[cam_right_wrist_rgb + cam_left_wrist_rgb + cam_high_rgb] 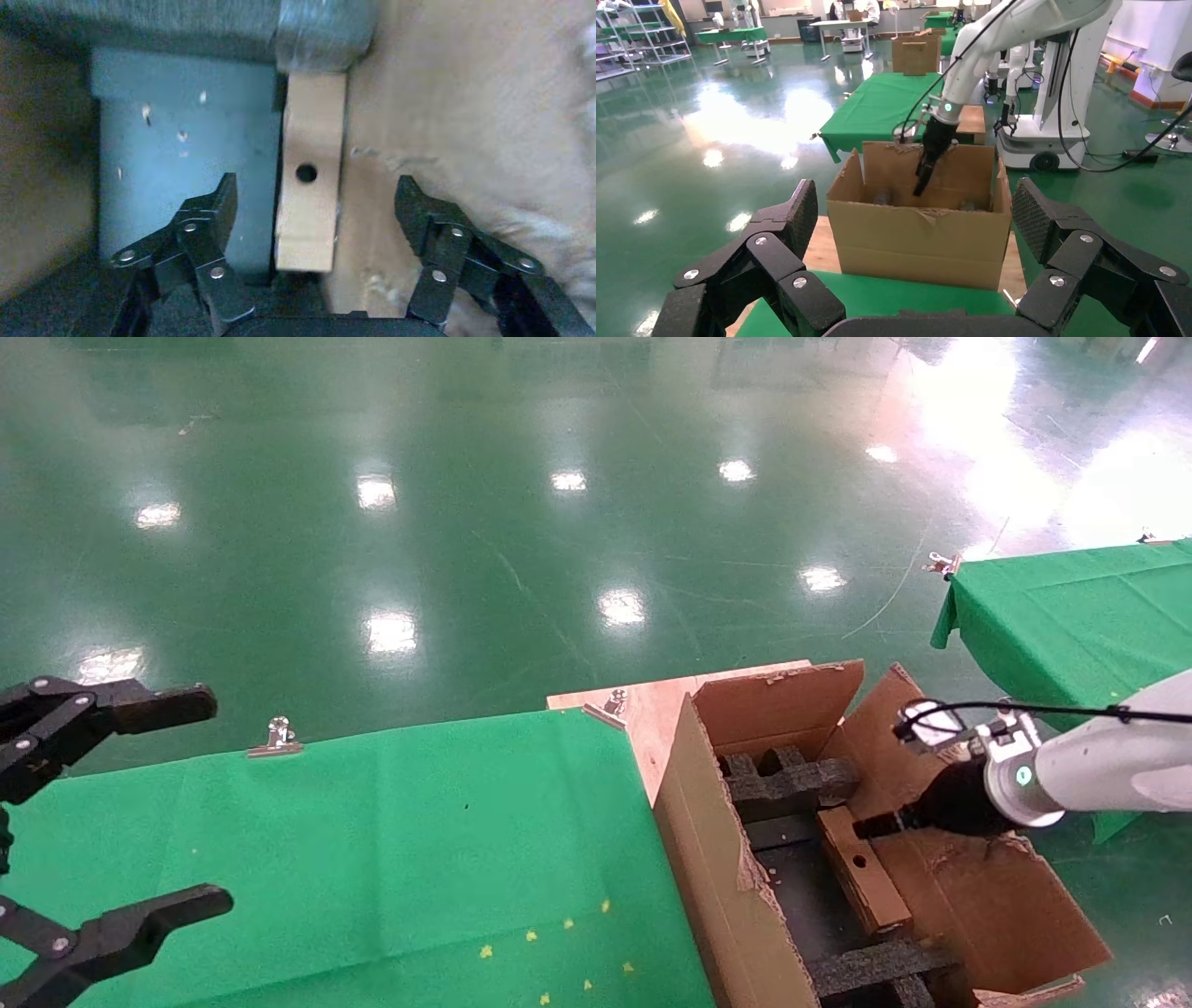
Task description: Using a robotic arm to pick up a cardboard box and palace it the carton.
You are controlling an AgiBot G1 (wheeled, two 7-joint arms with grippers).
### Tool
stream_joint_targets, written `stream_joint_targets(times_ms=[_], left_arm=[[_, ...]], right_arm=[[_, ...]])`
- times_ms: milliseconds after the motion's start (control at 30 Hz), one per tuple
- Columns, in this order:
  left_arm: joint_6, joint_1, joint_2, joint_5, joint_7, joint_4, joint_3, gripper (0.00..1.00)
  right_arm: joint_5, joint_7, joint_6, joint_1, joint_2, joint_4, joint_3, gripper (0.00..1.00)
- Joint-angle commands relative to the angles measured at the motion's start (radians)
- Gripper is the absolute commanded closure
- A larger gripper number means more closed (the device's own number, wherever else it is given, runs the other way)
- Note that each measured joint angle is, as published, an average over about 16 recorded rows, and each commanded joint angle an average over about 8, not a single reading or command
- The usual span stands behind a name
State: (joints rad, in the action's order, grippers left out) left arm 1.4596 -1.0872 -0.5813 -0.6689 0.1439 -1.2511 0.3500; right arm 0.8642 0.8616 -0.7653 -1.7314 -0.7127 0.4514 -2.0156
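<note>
The large brown carton [717, 840] stands with torn flaps open at the right end of the table, black foam blocks [792, 780] inside. The slim cardboard box [861, 873] stands on edge in it, round hole up, against the right wall. The white robotic arm [1099, 766] reaches in from the right. Its right gripper [871, 825] is open just above the box. In the right wrist view the box [313, 126] lies between the spread fingers of this gripper [318, 193], touching neither. My left gripper [216, 801] is open and empty at the far left. The left wrist view shows the carton [923, 232] beyond the left gripper [916, 217].
A green cloth [372, 859] covers the table, held by metal clips [277, 736]. A bare wooden board [652, 710] shows behind the carton. A second green table [1071, 617] stands at the right. Another robot's wheeled base [1053, 133] is beyond the carton.
</note>
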Motion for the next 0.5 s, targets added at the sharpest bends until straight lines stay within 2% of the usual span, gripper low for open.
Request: stream_joint_targets(times_ms=[33, 233, 500], left_arm=[[0.0, 0.0, 0.0, 0.0, 0.0, 0.0, 0.0, 0.0], [0.0, 0.0, 0.0, 0.0, 0.0, 0.0, 0.0, 0.0], [0.0, 0.0, 0.0, 0.0, 0.0, 0.0, 0.0, 0.0]], right_arm=[[0.003, 0.002, 0.005, -0.019, 0.01, 0.013, 0.001, 0.0], [0.019, -0.028, -0.001, -0.16, 0.069, 0.131, 0.025, 0.0], [-0.004, -0.095, -0.043, -0.338, 0.198, 0.397, 0.092, 0.0]])
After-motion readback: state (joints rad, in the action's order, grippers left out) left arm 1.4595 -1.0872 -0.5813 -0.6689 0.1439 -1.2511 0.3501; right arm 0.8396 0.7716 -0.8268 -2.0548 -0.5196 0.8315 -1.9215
